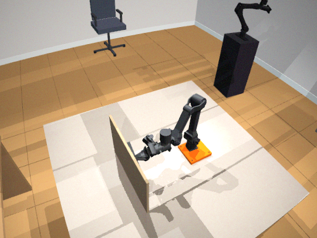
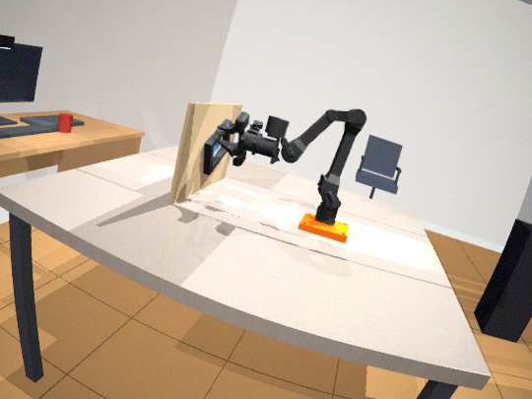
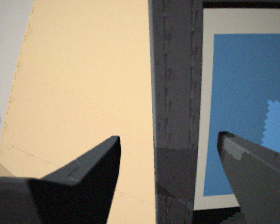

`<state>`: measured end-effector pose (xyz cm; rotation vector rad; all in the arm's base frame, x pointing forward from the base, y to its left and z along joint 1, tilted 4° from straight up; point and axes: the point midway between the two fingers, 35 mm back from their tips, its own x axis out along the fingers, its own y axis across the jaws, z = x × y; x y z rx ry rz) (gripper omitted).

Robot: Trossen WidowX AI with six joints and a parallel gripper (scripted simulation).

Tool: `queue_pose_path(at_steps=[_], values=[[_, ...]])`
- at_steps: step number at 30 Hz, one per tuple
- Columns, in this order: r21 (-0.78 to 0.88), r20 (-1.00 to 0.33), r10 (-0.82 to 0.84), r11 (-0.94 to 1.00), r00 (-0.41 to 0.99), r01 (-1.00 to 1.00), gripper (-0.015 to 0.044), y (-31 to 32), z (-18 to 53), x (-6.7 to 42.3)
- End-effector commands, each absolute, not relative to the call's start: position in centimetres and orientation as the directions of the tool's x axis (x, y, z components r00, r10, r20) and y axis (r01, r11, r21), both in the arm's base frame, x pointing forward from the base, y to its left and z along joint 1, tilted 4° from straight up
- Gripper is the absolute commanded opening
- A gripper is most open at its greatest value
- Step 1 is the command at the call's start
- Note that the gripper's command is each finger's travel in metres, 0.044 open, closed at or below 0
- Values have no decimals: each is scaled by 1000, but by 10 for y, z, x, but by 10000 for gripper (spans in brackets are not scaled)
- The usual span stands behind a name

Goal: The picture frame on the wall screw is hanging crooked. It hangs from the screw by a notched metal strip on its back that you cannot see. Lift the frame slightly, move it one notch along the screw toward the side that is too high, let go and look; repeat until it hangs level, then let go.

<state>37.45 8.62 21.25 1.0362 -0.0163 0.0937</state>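
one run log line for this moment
tool: open, fingers straddling frame's side bar | picture frame: on wall board, not gripped | level: cannot tell | next: likely close, lift

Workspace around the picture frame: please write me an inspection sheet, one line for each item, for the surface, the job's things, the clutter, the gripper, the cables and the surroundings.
Surface: white table; an orange base plate carries the arm.
Job's things: picture frame, dark border, blue picture, hangs on the upright wooden board; its side bar runs nearly upright in the wrist view. Screw: hidden.
Clutter: nothing seen on the table besides the board and the arm.
Gripper: gripper open, one finger on each side of the frame's side bar, holding nothing.
Cables: nothing seen.
Surroundings: office chair, black pedestal bearing a second arm, side desk with a red cup.
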Motion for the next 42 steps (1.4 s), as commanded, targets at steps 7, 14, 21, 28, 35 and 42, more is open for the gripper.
queue_pose_path(at_steps=[7,14,21,28,35,42], values=[[860,59,73,502,996,-88,260,87,213,375],[860,59,73,502,996,-88,234,87,213,375],[860,59,73,502,996,-88,89,87,213,375],[860,59,73,502,996,-88,43,87,213,375],[860,59,73,502,996,-88,0,87,213,375],[860,59,73,502,996,-88,0,87,213,375]])
